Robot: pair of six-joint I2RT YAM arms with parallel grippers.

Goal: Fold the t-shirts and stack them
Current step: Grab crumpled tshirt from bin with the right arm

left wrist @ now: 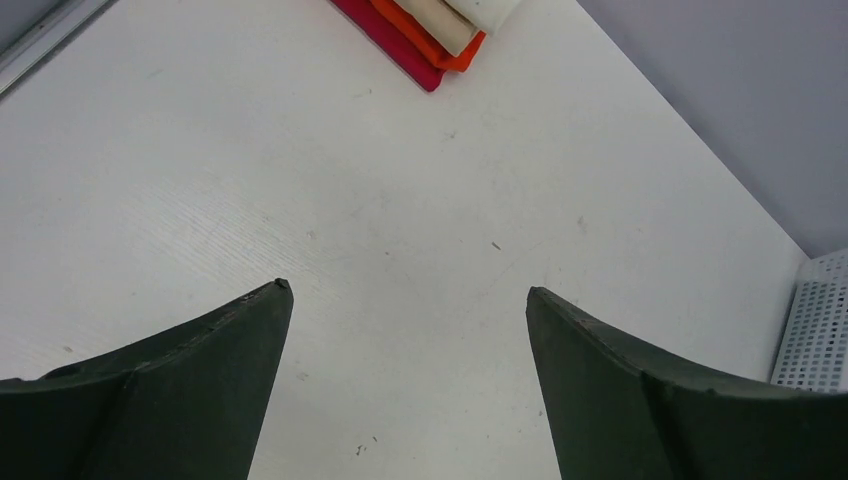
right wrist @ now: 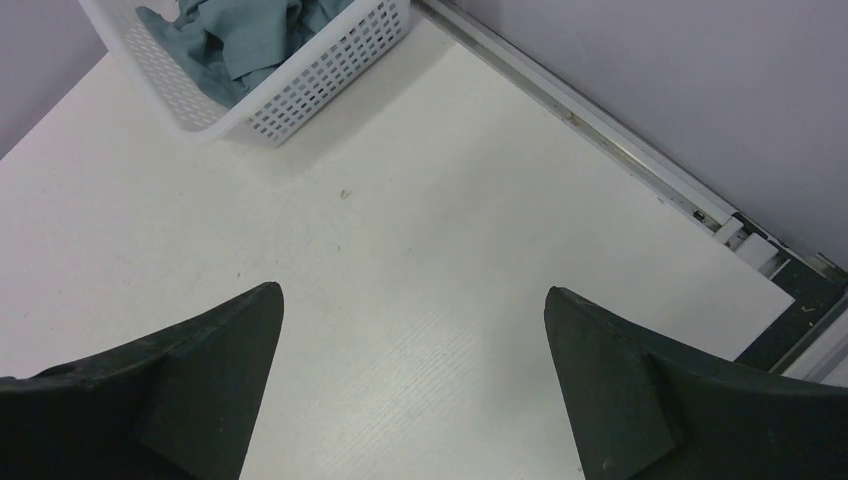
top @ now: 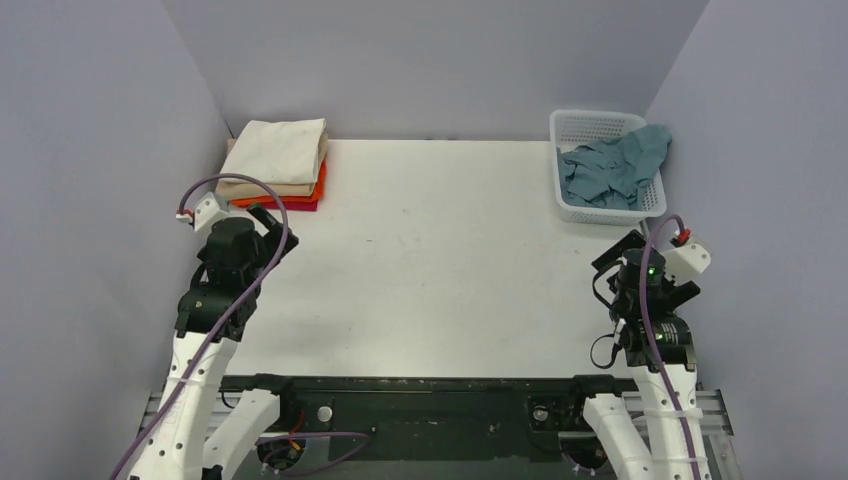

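A neat stack of folded cotton t-shirts (top: 278, 165), cream on top with tan, orange and red beneath, sits at the upper left of the top view, on the white table (top: 440, 270) against the back wall. The one unfolded item, a crumpled dusty teal-blue t-shirt (top: 610, 172), lies heaped in the white perforated plastic basket (top: 596, 214) at the upper right, part of it draped over the basket's right rim. The left gripper (left wrist: 410, 295) hangs over bare table just below the stack, jaws spread wide and holding nothing. The right gripper (right wrist: 415, 292) is likewise wide open and empty, poised over the table just below the basket. The step in hand appears to be fetching the teal shirt. To do it well, the right arm should reach over the near wall and pinch a high fold of cloth rather than a deep bundle. It should lift straight up until the fabric clears the rim, so the light basket neither drags nor tips. The shirt then belongs on the open middle of the table, where both arms can reach to spread it flat.
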